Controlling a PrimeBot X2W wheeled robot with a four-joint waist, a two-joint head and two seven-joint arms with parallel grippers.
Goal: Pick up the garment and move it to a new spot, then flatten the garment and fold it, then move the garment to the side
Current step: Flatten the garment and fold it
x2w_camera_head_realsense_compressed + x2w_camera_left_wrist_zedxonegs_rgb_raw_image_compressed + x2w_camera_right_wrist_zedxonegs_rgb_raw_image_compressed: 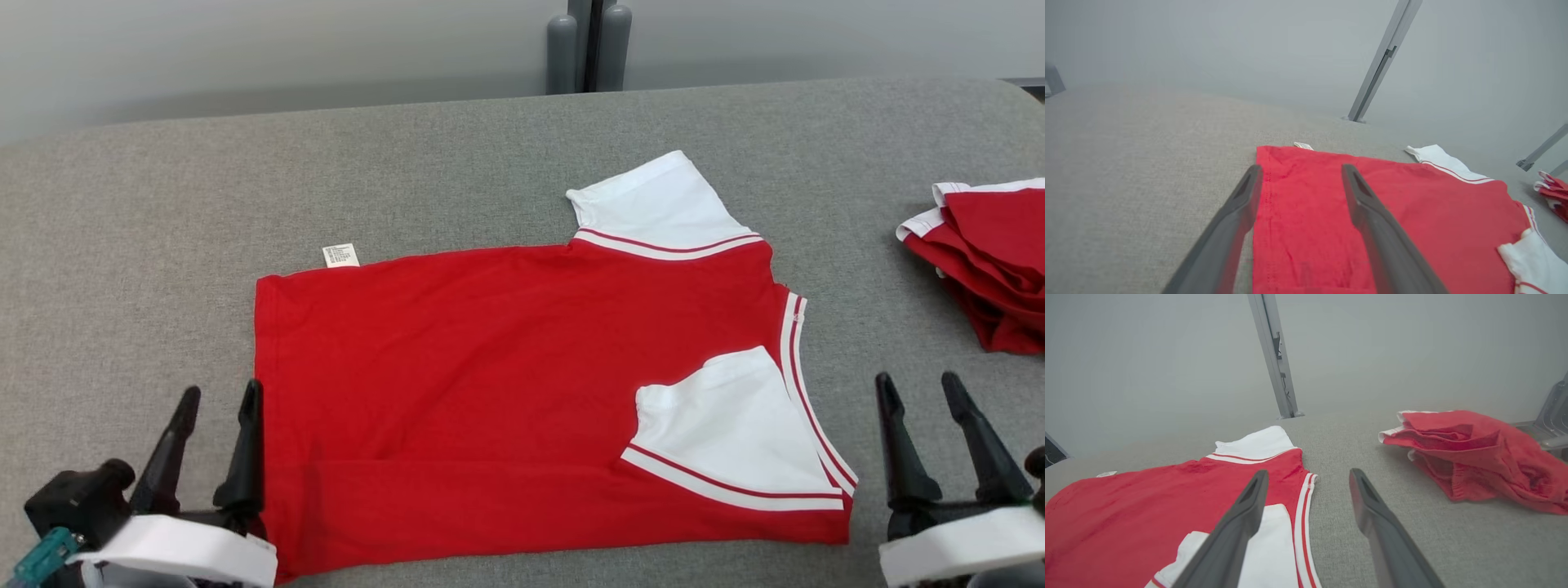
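Closest to me are my two grippers, left gripper (222,390) and right gripper (916,380); both have their fingers spread apart with nothing between them. The left one sits right at the hem edge of the shirt (506,367); the right one is just off the neck end, over bare table (408,163). That shirt lies flat mid-table, sideways to me.

Looks to me like the moving and flattening are done and folding is underway; the near sleeve (727,416) is tucked in over the body, and the near long edge seems turned over. The far sleeve (653,200) sticks out, so I reckon that side, the last folds and the shove aside are left.

Hard bits: the shirt's near left corner is hidden behind my left wrist; the pile of red clothes (988,261) is cut off at the right edge; the label (340,255) is too small to read; can't tell if my left fingers touch cloth.
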